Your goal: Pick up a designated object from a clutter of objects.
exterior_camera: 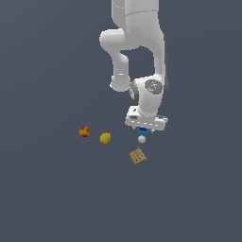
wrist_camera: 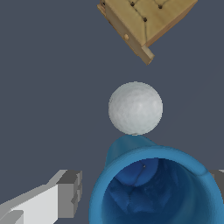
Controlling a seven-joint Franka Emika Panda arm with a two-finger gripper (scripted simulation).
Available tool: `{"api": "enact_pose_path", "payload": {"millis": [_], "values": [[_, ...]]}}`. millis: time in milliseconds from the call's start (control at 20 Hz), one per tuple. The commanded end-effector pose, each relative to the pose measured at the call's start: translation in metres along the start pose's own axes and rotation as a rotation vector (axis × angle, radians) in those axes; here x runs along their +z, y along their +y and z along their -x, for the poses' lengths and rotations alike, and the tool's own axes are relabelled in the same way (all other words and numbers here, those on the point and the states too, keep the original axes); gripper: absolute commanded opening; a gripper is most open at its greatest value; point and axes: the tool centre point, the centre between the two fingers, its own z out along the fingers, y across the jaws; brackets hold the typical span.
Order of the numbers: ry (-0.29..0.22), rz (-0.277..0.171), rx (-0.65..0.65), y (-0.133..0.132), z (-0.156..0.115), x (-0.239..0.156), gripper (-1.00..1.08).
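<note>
In the exterior view, going from its left to its right: the red-yellow apple [exterior_camera: 84,132] sits alone on the dark tabletop [exterior_camera: 42,189]; just beside it, towards the right, lies the yellow lemon [exterior_camera: 105,138], close to the apple but not touching it; farther right and nearer the camera lies the tan cracker-like box [exterior_camera: 138,156], turned so its corners point like a diamond; above it is the tiny white ball [exterior_camera: 142,139], and directly above the ball a sliver of the blue cup [exterior_camera: 143,130] shows under the white arm [exterior_camera: 137,42]; the hand [exterior_camera: 144,128] hangs low over the cup and hides most of it, so the cup's contact with the ball cannot be judged from here.

In the wrist view the blue cup [wrist_camera: 155,188] fills the near part of the picture, its mouth open towards the camera and its dark inside visible; the white ball [wrist_camera: 135,108] lies just beyond its rim, touching it or nearly so; the box [wrist_camera: 146,24] lies past the ball, well clear of it; the hand [wrist_camera: 146,192] has its fingers [wrist_camera: 70,192] spread apart, one on each side of the cup, with a gap visible between the nearer finger and the cup's wall; the other finger barely shows at the picture's edge.
</note>
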Motion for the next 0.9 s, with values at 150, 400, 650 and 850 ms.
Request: {"api": "enact_pose_path", "payload": {"millis": [150, 400, 650, 850], "values": [[0.001, 0.000, 0.000, -0.0002, -0.0003, 0.0057, -1.00], [0.001, 0.000, 0.000, -0.0002, -0.0003, 0.0057, -1.00], [0.002, -0.001, -0.001, -0.0007, -0.0003, 0.0047, -1.00], [0.002, -0.001, -0.001, 0.0009, -0.0004, 0.0015, -1.00]]}}
